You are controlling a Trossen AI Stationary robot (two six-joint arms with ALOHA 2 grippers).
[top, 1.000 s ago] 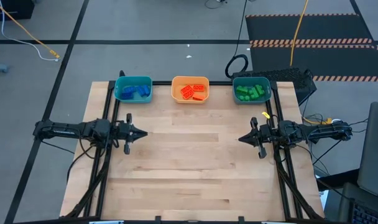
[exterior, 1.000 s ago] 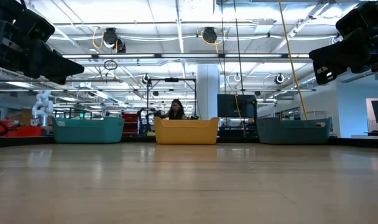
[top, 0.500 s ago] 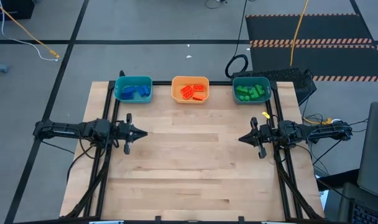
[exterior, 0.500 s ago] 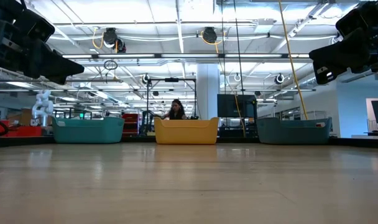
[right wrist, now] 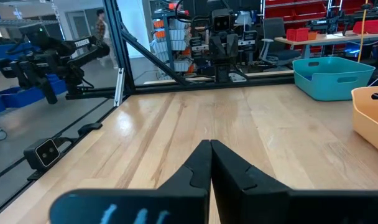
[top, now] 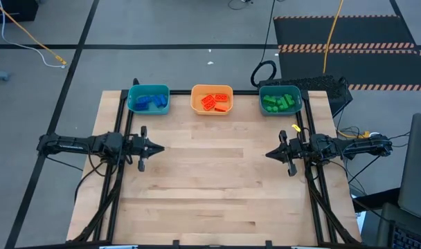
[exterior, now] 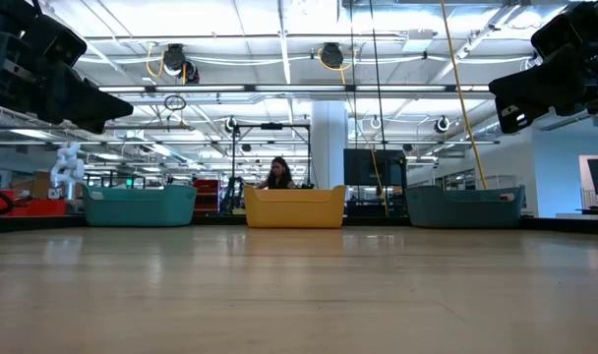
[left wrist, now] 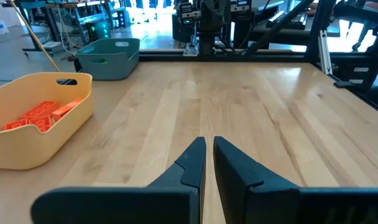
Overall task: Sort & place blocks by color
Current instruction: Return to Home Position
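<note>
Sort state: every block in view sits in a tray, and none lies loose on the worktop (top: 210, 187). The blue blocks (top: 149, 102) are in the light teal tray (top: 149, 87), the orange-red blocks (top: 216, 103) in the orange tray (top: 212, 87), and the green blocks (top: 280, 103) in the dark teal tray (top: 280, 86). The three trays stand in a row along the far edge, apart from one another, one colour each. On that evidence the sort reads as finished.

The left arm (top: 93, 144) lies over the left edge and the right arm (top: 338, 146) over the right edge. Their tips point inward at each other, well apart, and both are raised off the wood (the low view shows clear air beneath them). Judged: a parked posture, clear of the trays, with no loose block to reach for.

The left jaws are drawn nearly together with a thin slit between them, holding nothing. The right jaws are pressed together, empty. Closed and empty fits stowing, not a pending pick.
</note>
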